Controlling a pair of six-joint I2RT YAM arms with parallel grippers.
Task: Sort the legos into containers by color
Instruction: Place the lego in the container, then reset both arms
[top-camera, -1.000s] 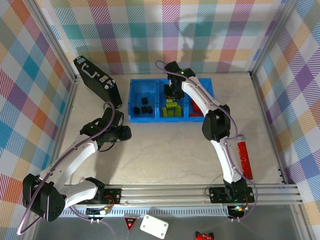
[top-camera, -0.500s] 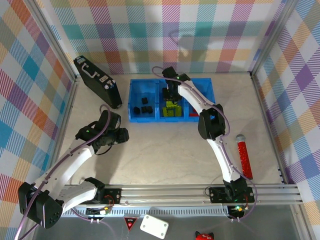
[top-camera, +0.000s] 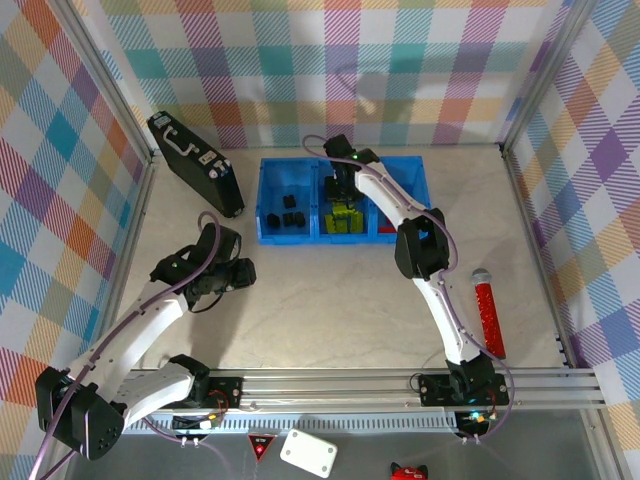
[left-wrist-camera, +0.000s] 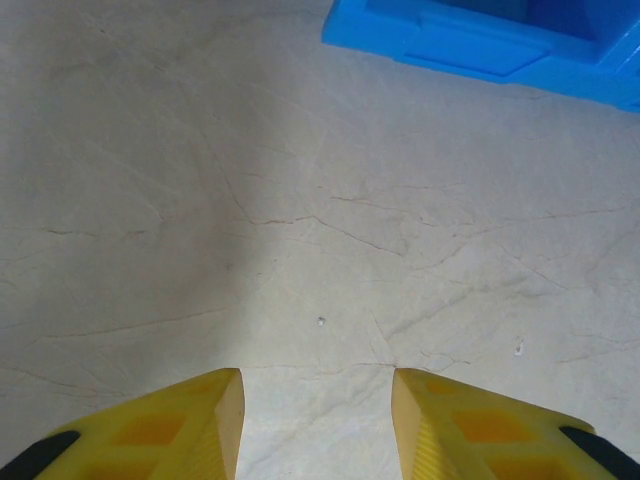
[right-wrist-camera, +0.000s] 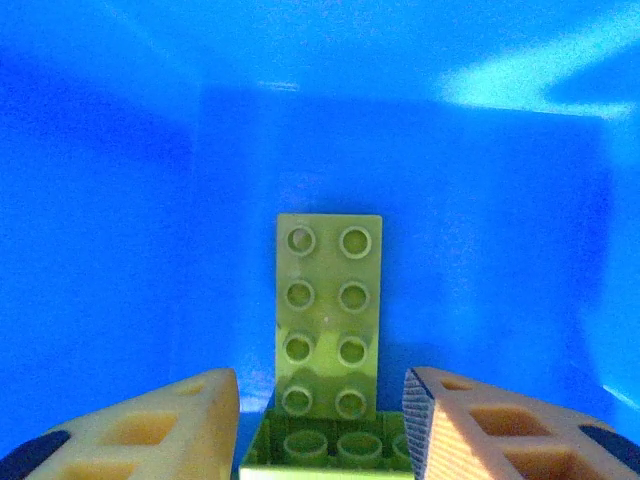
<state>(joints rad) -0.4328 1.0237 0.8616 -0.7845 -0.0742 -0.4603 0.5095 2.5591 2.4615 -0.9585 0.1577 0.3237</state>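
The blue tray has three compartments in a row. Black legos lie in the left one, lime legos in the middle one, and red legos in the right one, partly hidden by the right arm. My right gripper reaches down into the middle compartment. In the right wrist view it is open; a long lime brick lies just ahead and another lime brick sits low between the fingertips. My left gripper is open over bare table, nothing between its fingers, with the tray's edge ahead.
A black case with a handle leans at the back left. A long red strip lies on the table at the right. Plaid walls and metal posts enclose the table, with a rail along the near edge.
The right gripper has shifted slightly left and dipped deeper into the middle compartment. The left gripper has drawn back a little towards the near left.
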